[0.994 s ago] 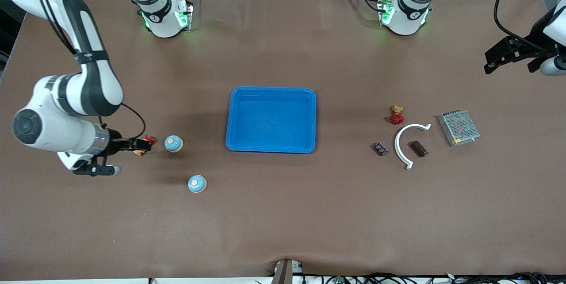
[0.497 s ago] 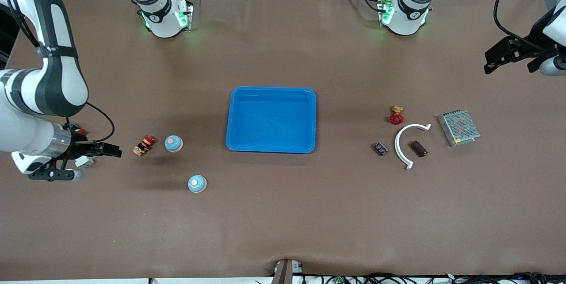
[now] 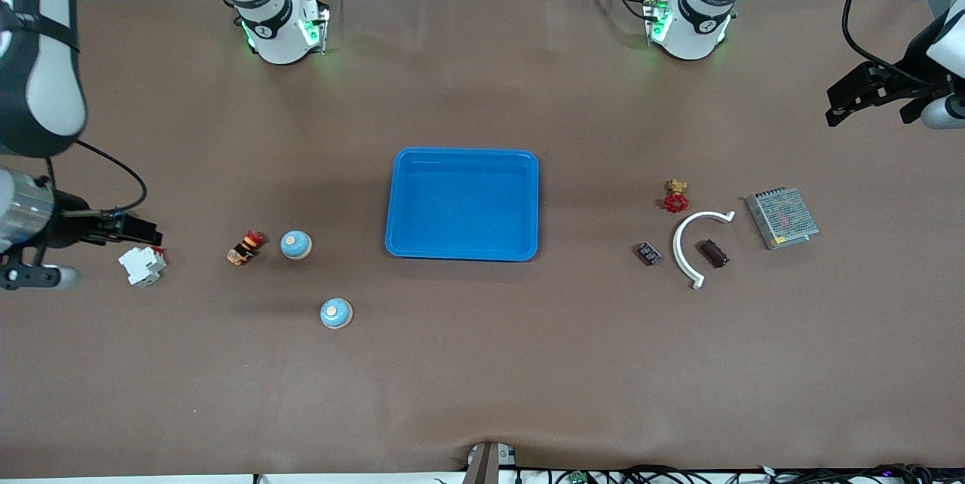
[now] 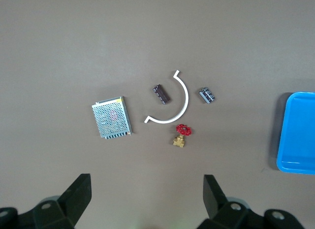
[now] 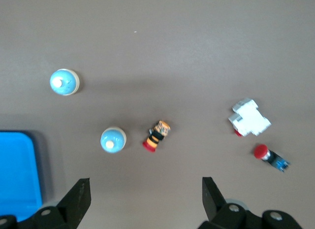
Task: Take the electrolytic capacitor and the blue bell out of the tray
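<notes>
— What do we have, biggest first?

— The bench [image 3: 482, 378], and at its middle the tray [image 3: 466, 151], which we see bare: nothing lies in it.

— So where are our two things?

— Out on the bench already. Two blue bells stand toward the right arm's end, one [image 3: 295, 244] beside the tray, the other [image 3: 335, 313] closer to the front camera. We cannot tell which one the task means. The dark little cylinder [image 3: 714, 252] inside the white arc [image 3: 686, 239], toward the left arm's end, we take for the electrolytic capacitor; it lies on its side, long axis slanted.

— And the arms?

— The right gripper [image 3: 147, 231] hangs over the bench at its own end, beside a white block [image 3: 142, 265], jaws wide open and empty. The bells lie from it toward the tray, so the right arm is their nearer one. The left gripper [image 3: 837, 103] waits over its own end, jaws open too, with the capacitor on its side.

— Anything left?

— We judge the removal done.
</notes>
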